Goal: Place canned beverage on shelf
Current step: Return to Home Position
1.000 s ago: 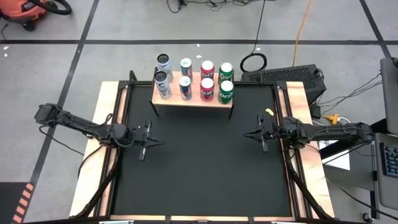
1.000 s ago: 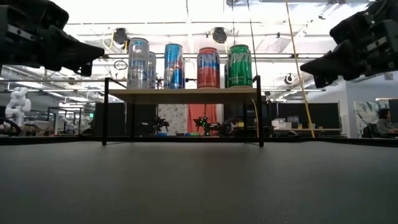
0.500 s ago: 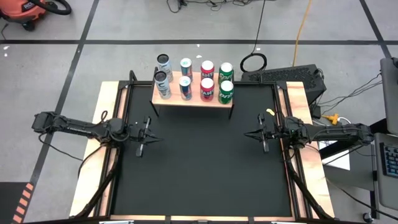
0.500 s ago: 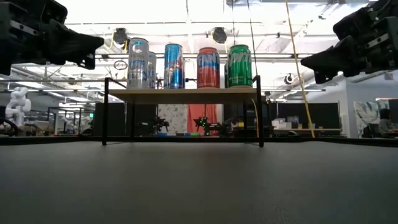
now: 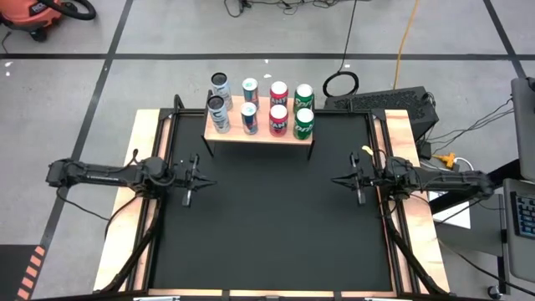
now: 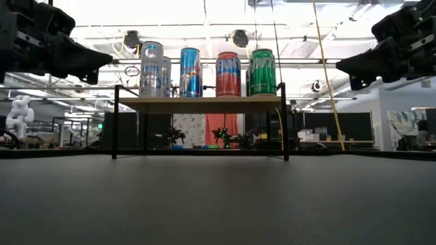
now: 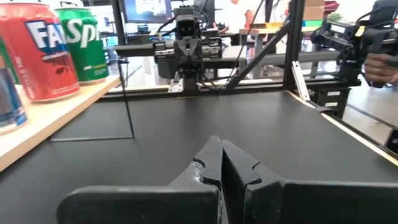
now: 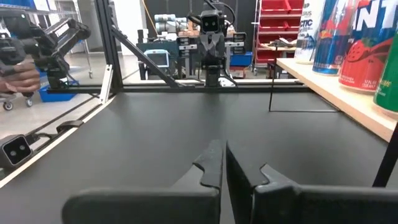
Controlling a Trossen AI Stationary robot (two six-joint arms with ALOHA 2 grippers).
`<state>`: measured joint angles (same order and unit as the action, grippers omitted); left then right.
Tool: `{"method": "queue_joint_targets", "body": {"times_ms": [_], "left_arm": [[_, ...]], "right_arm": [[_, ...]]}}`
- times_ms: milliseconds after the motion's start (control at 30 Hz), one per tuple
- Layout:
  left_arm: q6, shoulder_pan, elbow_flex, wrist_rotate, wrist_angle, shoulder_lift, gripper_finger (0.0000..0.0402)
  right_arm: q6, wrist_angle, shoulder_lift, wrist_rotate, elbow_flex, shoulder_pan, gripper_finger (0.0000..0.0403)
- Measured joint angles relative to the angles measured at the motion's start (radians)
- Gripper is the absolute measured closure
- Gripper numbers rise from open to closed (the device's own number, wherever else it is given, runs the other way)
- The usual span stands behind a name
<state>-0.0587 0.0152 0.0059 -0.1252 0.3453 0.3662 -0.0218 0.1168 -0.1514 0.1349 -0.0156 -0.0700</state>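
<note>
Left gripper [image 5: 194, 177] and right gripper [image 5: 354, 178] hang low over the table [image 5: 267, 242], one near each side, tips facing inward, fingers pressed together on nothing. Farther back, between them at the far edge, the shelf [image 5: 259, 137] carries eight cans [image 5: 277, 119], upright, in two rows of four. Job looks done; left gripper sits slightly nearer the shelf, and homing should lead away from it.

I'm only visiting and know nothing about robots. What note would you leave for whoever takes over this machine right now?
Both shut and empty: left tool over the mat's left side, right tool over its right.
The shelf at the far edge holds silver cans, blue cans, red cans, green cans, two each.
Placing looks done; only pulling both tools back to rest seems left.
</note>
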Motion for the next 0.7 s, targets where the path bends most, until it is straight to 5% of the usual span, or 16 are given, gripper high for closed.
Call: {"method": "queue_joint_targets", "body": {"times_ms": [333,700], "left_arm": [[0.0,0.027,0.0,0.01,-0.147,-0.141,0.0402],[0.002,0.046,-0.001,0.026,-0.318,-0.307,0.0402]], "right_arm": [[-0.011,-0.071,0.145,-0.004,0.001,0.0,0.0403],[-0.009,-0.078,0.149,-0.009,0.001,0.0,0.0403]]}}
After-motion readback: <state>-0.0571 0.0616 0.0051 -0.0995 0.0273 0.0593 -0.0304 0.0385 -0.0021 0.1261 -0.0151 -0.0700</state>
